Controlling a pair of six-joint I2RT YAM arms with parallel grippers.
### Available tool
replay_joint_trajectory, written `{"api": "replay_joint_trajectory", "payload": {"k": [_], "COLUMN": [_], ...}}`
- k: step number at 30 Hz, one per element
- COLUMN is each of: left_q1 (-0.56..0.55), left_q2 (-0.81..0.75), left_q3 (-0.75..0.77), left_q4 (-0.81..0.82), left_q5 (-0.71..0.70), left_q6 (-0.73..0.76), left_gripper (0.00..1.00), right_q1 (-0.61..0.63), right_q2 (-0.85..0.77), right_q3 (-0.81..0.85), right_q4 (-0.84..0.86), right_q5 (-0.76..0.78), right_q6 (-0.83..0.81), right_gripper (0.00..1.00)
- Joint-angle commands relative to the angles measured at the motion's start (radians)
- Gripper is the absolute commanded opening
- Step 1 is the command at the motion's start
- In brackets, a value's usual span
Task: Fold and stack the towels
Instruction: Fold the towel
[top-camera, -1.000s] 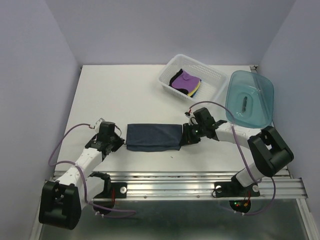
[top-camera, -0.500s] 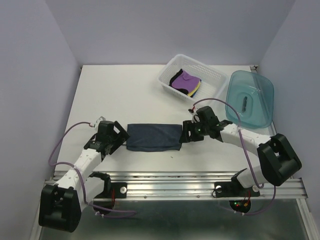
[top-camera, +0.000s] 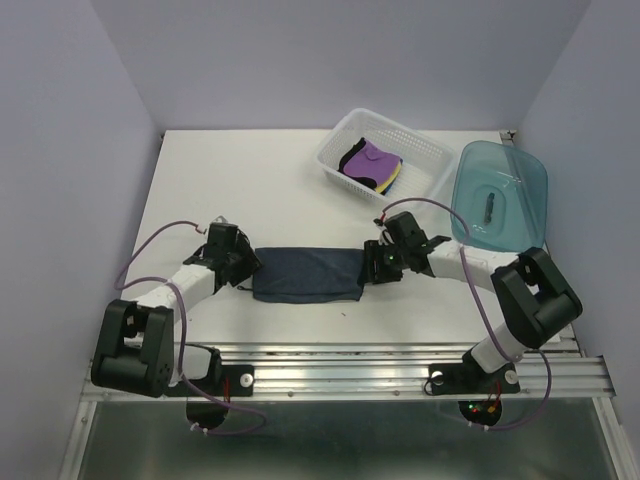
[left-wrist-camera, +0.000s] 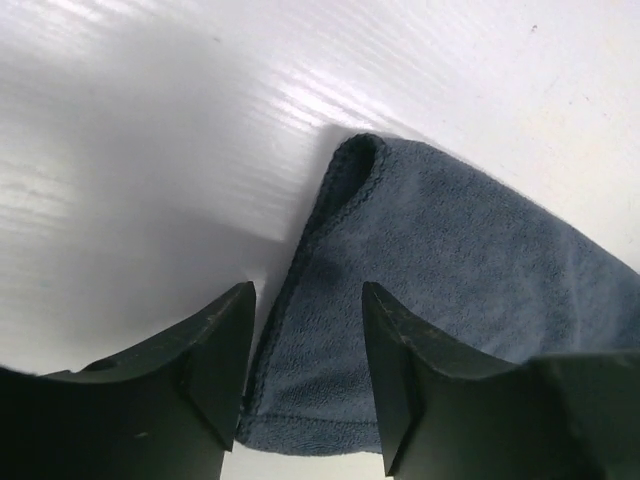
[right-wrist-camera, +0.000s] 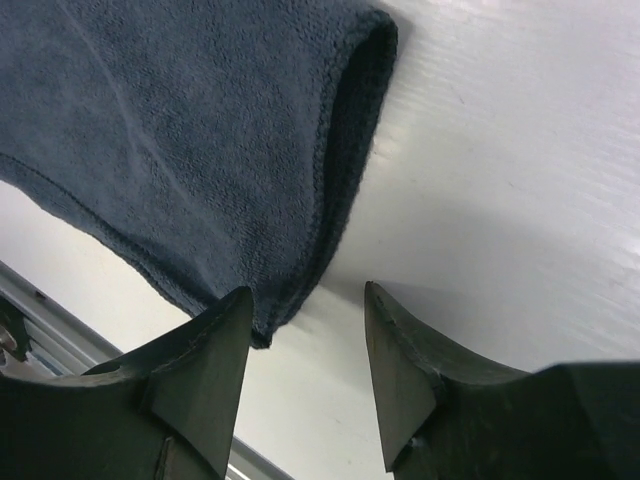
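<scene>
Grasping the two short ends of the dark slate blue towel (top-camera: 306, 273) appears to be the step in hand. The towel lies flat on the bench (top-camera: 250, 190) between the arms, doubled into a long strip, well apart from the white basket (top-camera: 425, 150) that holds the other towels (top-camera: 372, 165). The left gripper (top-camera: 240, 268) is released, its jaws straddling the strip's left short edge. The right gripper (top-camera: 372, 266) is likewise released, its jaws astride the right short edge. Neither holds cloth. For a sound grip, each gripper should descend until both layers sit between its fingers, then close fully. Catching only the upper layer would likely open the existing fold. Both ends should then rise together with the strip kept lightly taut, so that the edges can be brought to meet squarely.
</scene>
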Motion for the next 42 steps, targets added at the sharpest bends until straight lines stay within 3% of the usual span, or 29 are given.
{"api": "replay_joint_trajectory", "payload": {"k": [1,4,7,17,18,20,30,38,42], "left_q1": [0.000,0.000,-0.006,-0.023,-0.023,-0.026,-0.087,-0.104,-0.106], "left_q2": [0.053,0.085,0.105,0.105,0.104,0.101,0.030,0.032,0.058], "left_q3": [0.023,0.009,0.003,-0.006,-0.005,-0.009,-0.032,-0.029,-0.035], "left_q4": [0.056,0.082,0.099,0.110,0.110,0.108,0.122,0.136,0.154], "left_q5": [0.041,0.052,0.077,0.097,0.098,0.100,0.121,0.118,0.123], "left_q6": [0.053,0.056,0.059,0.062,0.060,0.057,-0.009,-0.012,-0.016], "left_gripper": [0.52,0.44,0.30,0.14,0.14,0.13,0.10,0.10,0.09], "right_q1": [0.011,0.012,0.014,0.018,0.018,0.018,0.020,0.028,0.070], "right_q2": [0.036,0.055,0.067,0.079,0.072,0.044,-0.100,-0.089,-0.045], "right_q3": [0.041,0.039,0.039,0.042,0.044,0.047,0.108,0.192,0.269], "right_q4": [0.061,0.066,0.059,0.049,0.047,0.043,-0.120,-0.163,-0.201], "right_q5": [0.007,0.011,0.022,0.094,0.114,0.134,0.194,0.057,0.065], "right_q6": [0.042,0.056,0.065,0.117,0.120,0.122,0.048,0.002,-0.015], "right_gripper": [0.53,0.49,0.42,0.14,0.07,0.02,0.01,0.01,0.01]}}
